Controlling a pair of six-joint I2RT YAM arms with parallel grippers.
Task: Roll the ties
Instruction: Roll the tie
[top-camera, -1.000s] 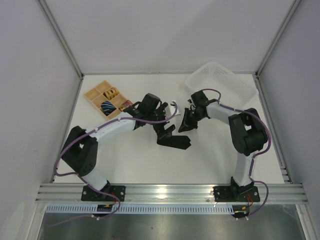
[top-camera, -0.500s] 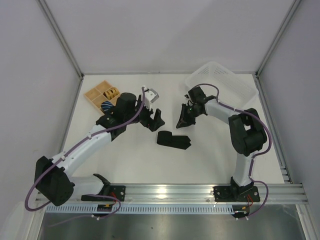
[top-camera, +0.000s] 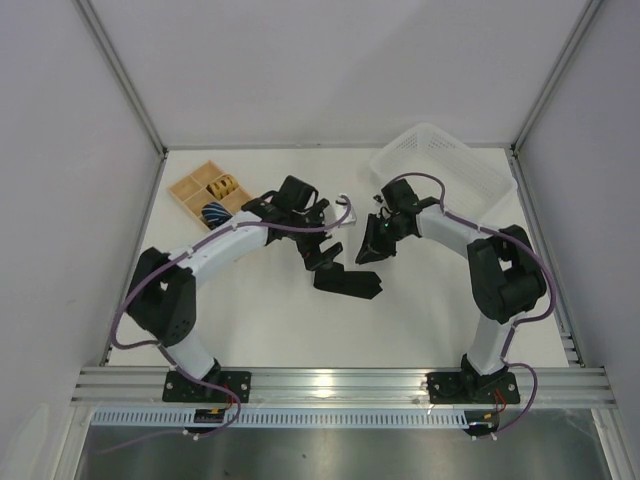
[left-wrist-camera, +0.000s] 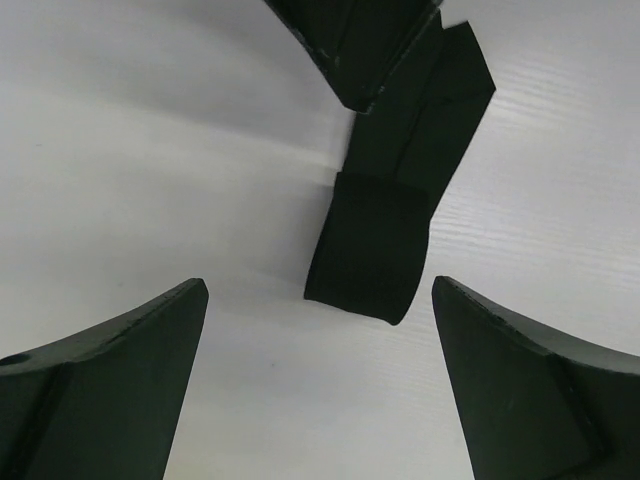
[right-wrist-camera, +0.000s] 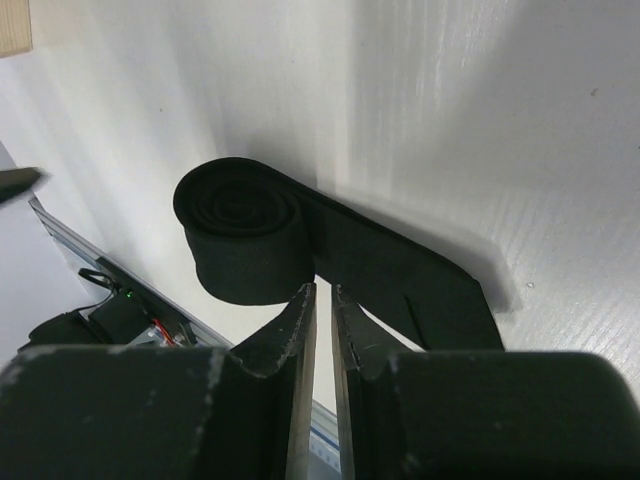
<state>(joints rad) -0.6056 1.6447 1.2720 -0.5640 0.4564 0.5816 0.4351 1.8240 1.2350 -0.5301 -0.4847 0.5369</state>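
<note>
One black tie (top-camera: 350, 282) lies mid-table, partly rolled. In the right wrist view its coil (right-wrist-camera: 240, 245) lies on its side and a flat tail (right-wrist-camera: 430, 295) runs off to the right. My right gripper (right-wrist-camera: 322, 288) hovers just above the tail next to the coil, its jaws a narrow gap apart with nothing between them. In the top view the right gripper (top-camera: 372, 250) is just behind the tie's right half. My left gripper (left-wrist-camera: 318, 285) is wide open, and the coil (left-wrist-camera: 368, 250) lies just ahead of its fingertips. In the top view the left gripper (top-camera: 325, 253) is just behind the tie's left end.
A wooden compartment tray (top-camera: 190, 188) at the back left holds a yellow roll and a blue roll. A white plastic basket (top-camera: 440, 165) stands at the back right. Grey walls and aluminium rails bound the table.
The left gripper pulled back toward the tray, then returned to the tie's left side. The right gripper's jaws parted slightly and stayed at the tie's tail.
</note>
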